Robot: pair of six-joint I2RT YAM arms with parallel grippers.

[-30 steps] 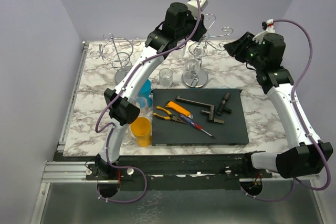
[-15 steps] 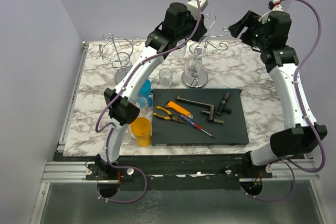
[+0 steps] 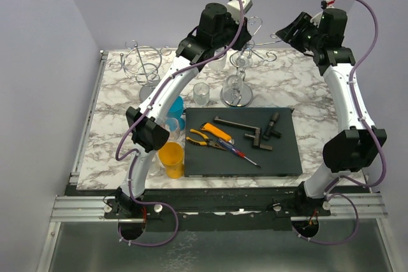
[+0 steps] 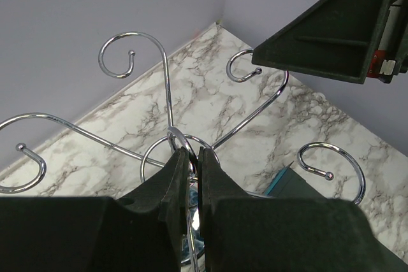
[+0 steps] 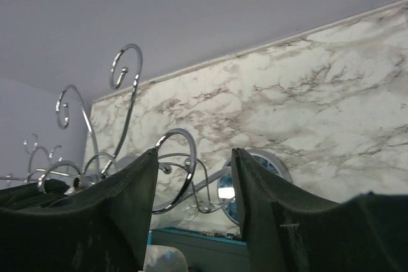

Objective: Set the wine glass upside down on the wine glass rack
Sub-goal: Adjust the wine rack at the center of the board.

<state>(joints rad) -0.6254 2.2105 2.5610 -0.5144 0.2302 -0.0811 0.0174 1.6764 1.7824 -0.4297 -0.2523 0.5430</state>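
Observation:
The chrome wine glass rack (image 3: 236, 97) stands at the back centre, and its curled hooks (image 4: 118, 55) spread out below my left wrist. My left gripper (image 3: 242, 27) hangs over the rack's top. Its jaws (image 4: 194, 152) are shut on the metal loop at the top of the rack, whose post runs down below the fingers. The wine glass's bowl hangs upside down beside the rack's post (image 3: 240, 62). My right gripper (image 3: 280, 33) is raised at the rack's right side, open, with nothing between its fingers (image 5: 194, 154). One of the rack's hooks (image 5: 185, 170) shows between them.
A second wire rack (image 3: 141, 62) stands at the back left. A clear tumbler (image 3: 201, 93), a blue cup (image 3: 176, 105) and an orange cup (image 3: 171, 159) sit left of the dark mat (image 3: 280, 157), which carries pliers (image 3: 210, 133), a screwdriver and metal tools.
The right arm has moved level toward the rack's top, and its jaws have opened. The left gripper has held still.

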